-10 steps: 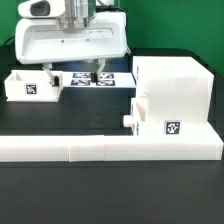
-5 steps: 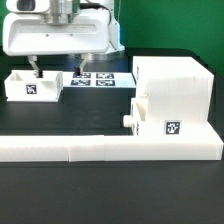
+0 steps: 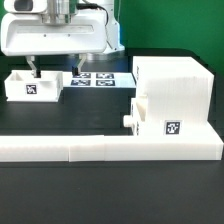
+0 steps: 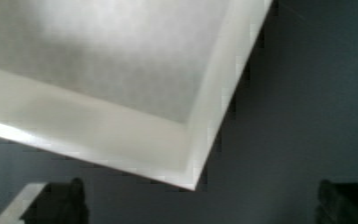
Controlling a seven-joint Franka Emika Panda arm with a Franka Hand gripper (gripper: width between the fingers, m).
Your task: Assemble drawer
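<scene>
The drawer's tall white housing (image 3: pixel 175 88) stands at the exterior view's right. One knobbed tray (image 3: pixel 150 118) sits in its lower part, with the knob facing left. The second small tray (image 3: pixel 32 86), with a tag on its front, lies loose at the left. My gripper (image 3: pixel 57 68) hangs open and empty just above the loose tray's rear right part. One dark finger (image 3: pixel 35 68) is over the tray and the other is near its right end. In the wrist view the tray's white corner (image 4: pixel 114 85) lies ahead of the open gripper (image 4: pixel 202 205).
A long low white L-shaped bar (image 3: pixel 105 149) runs along the front and under the housing. The marker board (image 3: pixel 100 78) lies flat behind, between tray and housing. The arm's white base (image 3: pixel 60 35) stands at the back left.
The gripper moved to the exterior view's left, from above the marker board to above the loose tray. It has hardly moved for the last half second.
</scene>
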